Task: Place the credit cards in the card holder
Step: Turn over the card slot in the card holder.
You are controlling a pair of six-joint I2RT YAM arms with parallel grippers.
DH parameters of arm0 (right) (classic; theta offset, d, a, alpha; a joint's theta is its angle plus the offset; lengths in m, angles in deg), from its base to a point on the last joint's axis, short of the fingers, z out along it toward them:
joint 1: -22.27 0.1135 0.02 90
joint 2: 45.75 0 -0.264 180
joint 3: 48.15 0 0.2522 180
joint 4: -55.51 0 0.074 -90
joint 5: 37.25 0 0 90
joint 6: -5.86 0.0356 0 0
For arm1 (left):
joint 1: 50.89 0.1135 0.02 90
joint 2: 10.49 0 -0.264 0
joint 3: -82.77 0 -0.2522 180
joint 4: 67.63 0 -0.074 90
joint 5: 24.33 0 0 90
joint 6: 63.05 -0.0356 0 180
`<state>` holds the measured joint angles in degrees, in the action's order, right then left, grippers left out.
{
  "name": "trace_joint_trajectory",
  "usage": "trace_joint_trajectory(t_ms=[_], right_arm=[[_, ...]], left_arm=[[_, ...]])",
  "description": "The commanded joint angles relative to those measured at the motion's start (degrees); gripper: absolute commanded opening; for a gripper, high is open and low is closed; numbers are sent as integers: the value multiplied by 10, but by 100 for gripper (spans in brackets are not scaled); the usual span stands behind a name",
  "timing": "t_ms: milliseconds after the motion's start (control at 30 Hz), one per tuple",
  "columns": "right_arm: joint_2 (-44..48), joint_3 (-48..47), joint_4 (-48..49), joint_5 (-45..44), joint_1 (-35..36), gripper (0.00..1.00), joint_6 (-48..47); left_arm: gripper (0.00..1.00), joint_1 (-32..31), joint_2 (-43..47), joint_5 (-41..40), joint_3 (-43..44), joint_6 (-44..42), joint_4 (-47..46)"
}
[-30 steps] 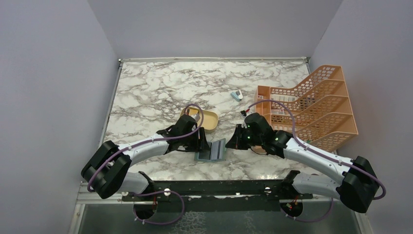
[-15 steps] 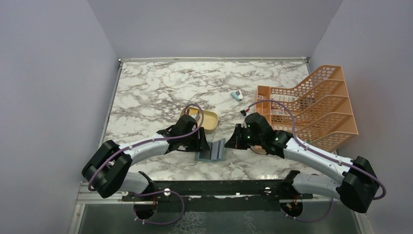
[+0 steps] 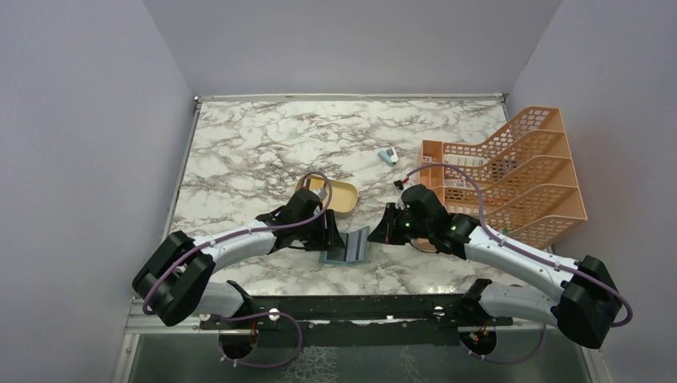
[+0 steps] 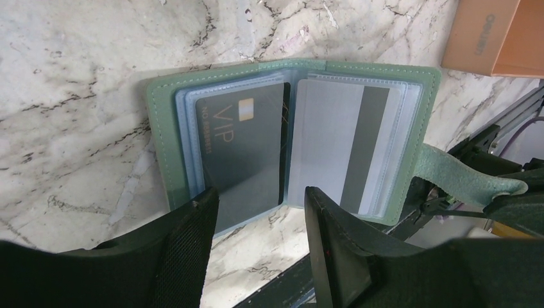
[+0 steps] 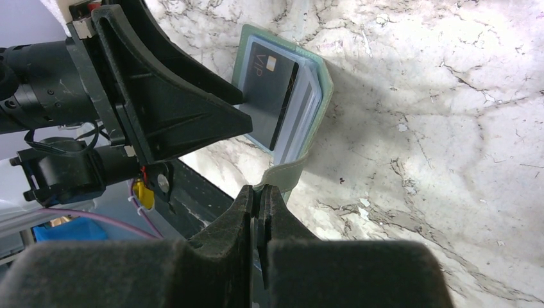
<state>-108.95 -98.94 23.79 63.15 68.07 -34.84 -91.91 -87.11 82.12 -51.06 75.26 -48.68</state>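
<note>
On marble (image 3: 263,144), my right gripper (image 5: 258,194) pinched the card holder (image 4: 160,141) by its strap (image 5: 282,176), left gripper (image 4: 260,202) agape astride the dark card (image 4: 244,147); a slip could flop it shut.

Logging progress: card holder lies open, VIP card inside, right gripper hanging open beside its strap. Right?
No: the right gripper is shut on the strap, as the right wrist view shows. The card holder does lie open with the VIP card inside.
</note>
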Motion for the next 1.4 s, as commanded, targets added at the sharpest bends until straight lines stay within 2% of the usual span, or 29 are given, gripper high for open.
trace_joint_trajectory(t_ms=[0,167,733,1367], right_arm=[[8,6,16,10,3,1,2],[5,8,17,13,3,1,2],[3,7,21,14,3,1,2],[-6,21,30,15,3,1,3]], left_arm=[[55,-2,30,-24,18,-11,41],[56,-2,28,-46,26,-25,59],[56,-3,-5,-10,0,-10,8],[56,-2,34,42,1,33,-22]])
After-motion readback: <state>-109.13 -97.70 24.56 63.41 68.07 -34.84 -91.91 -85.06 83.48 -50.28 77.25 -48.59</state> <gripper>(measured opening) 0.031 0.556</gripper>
